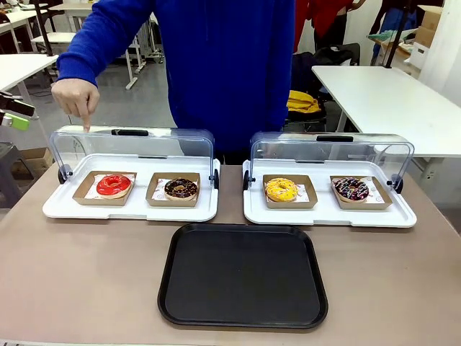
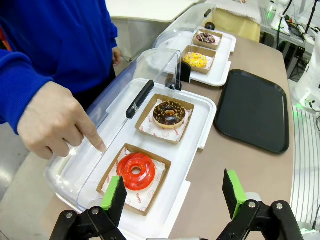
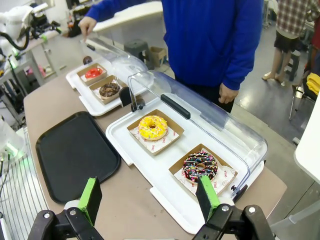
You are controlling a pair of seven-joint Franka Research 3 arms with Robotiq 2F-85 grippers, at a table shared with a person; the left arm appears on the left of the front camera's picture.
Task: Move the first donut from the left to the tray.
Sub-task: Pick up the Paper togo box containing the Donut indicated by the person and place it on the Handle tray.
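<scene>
**Your left claw (image 2: 175, 187) is hanging released and empty, well up and away from the red-iced donut (image 2: 136, 171): nothing is moved yet.**

The donut is sitting in its cardboard holder (image 2: 134, 177) on the leftmost white tray (image 2: 200, 120), and the black tray (image 1: 242, 277) is lying bare on the bench (image 1: 79, 274), so reaching, grasping, carrying and placing are all waiting. Your right claw (image 3: 148, 192) is gaping too, holding nothing. The front view is giving you the row order, with red leftmost. The left wrist view is showing the person's hand (image 2: 60, 122) pointing at that donut, the fingertip possibly touching the clear lid (image 2: 125, 95), though that is hard to tell.
</scene>
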